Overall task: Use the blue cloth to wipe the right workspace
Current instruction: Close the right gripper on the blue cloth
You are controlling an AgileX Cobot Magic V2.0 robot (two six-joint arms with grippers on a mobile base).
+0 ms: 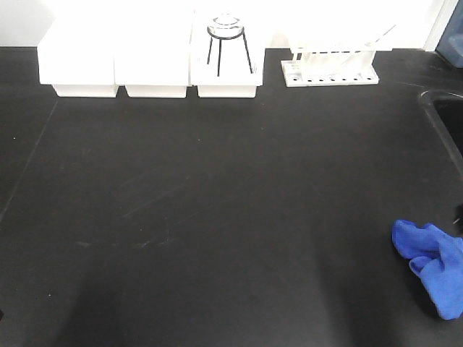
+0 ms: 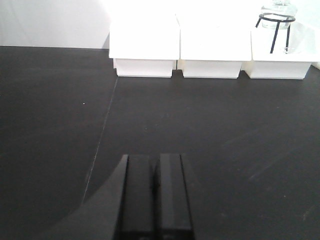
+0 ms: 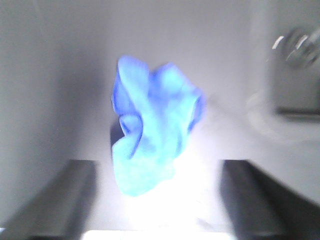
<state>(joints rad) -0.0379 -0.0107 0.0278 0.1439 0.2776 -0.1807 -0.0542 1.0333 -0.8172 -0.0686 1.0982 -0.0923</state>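
Observation:
The blue cloth (image 1: 434,264) lies bunched on the black bench with the white bins, at its near right edge. In the right wrist view the blue cloth (image 3: 152,125) sits blurred just ahead of my right gripper (image 3: 158,165). That gripper is open, its two dark fingers (image 3: 75,175) spread wide on either side of the cloth's near end and not touching it. My left gripper (image 2: 155,156) is shut and empty, low over bare black benchtop (image 2: 210,130). The right workspace is in view.
Three white bins (image 1: 152,61) line the back edge, and a black tripod stand (image 1: 226,43) holding a glass vessel is at the right one. A white tube rack (image 1: 330,65) stands further right. A sink basin (image 1: 448,123) opens at the right edge, beyond the cloth.

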